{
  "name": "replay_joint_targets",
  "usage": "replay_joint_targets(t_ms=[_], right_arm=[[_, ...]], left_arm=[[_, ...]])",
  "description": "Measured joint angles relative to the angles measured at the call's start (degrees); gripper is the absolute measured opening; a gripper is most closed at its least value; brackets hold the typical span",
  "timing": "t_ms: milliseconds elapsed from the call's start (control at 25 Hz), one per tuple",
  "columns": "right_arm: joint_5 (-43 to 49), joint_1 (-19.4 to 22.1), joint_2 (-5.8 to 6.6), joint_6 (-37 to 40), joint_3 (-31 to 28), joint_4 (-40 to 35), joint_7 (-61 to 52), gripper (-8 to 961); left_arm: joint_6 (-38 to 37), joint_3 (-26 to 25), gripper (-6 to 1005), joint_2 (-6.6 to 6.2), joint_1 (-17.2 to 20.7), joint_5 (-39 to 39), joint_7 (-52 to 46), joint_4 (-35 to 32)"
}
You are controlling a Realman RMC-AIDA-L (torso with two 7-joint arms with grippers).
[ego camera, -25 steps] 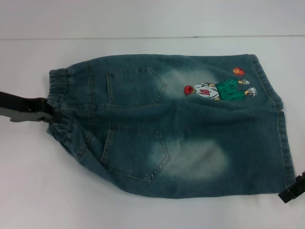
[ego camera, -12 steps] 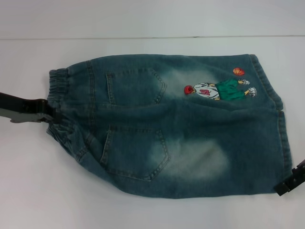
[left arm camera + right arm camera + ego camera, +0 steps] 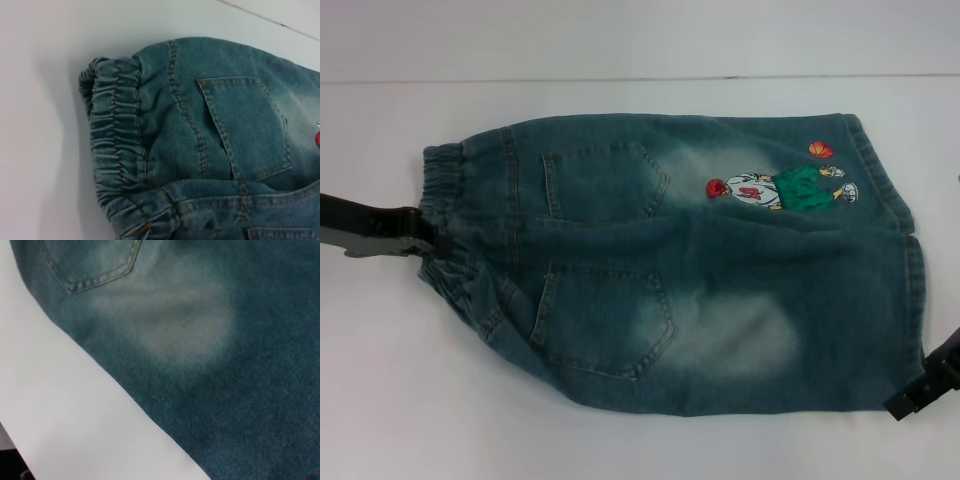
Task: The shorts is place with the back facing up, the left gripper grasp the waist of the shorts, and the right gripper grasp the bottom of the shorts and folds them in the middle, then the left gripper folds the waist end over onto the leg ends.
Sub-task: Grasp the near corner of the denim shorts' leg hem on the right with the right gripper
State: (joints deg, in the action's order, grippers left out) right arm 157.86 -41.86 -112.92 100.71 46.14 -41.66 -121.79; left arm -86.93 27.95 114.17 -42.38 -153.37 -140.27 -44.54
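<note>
Shorts point(image 3: 690, 265) flat on table point(image 3: 620, 50), back up; left gripper point(image 3: 425, 238) pinching waist point(image 3: 445, 215), right gripper point(image 3: 910, 395) at hem corner, grip can't tell — seat it fully on hem point(image 3: 910, 290) before lifting.

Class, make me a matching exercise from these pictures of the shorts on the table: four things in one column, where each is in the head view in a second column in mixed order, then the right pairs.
Things:
1. left gripper
2. right gripper
3. cartoon embroidery
4. waist of the shorts

Places:
A. on the far leg, close to the hem
B. at the near corner of the hem, on the robot's right
C. at the middle of the gathered waistband
D. the puckered edge on the robot's left

Pairs: 1-C, 2-B, 3-A, 4-D
</note>
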Motion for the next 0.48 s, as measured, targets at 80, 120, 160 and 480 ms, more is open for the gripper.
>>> replay_joint_targets(t_ms=[80,120,160,480], right_arm=[[0.0,0.0,-0.02,-0.2,0.1,0.0,0.3,827],[0.0,0.0,0.01,-0.3,0.2,0.0,0.5,826],[0.0,0.0,0.09,-0.3,0.2,0.0,0.7,826],[0.0,0.0,0.15,-0.3,0.3,0.0,1.9,421]], left_arm=[[0.0,0.0,53,0.00,0.0,0.0,0.0,0.0],[0.0,0.0,53,0.00,0.0,0.0,0.0,0.0],[0.0,0.0,53,0.00,0.0,0.1,0.0,0.0],[0.0,0.0,52,0.00,0.0,0.1,0.0,0.0]])
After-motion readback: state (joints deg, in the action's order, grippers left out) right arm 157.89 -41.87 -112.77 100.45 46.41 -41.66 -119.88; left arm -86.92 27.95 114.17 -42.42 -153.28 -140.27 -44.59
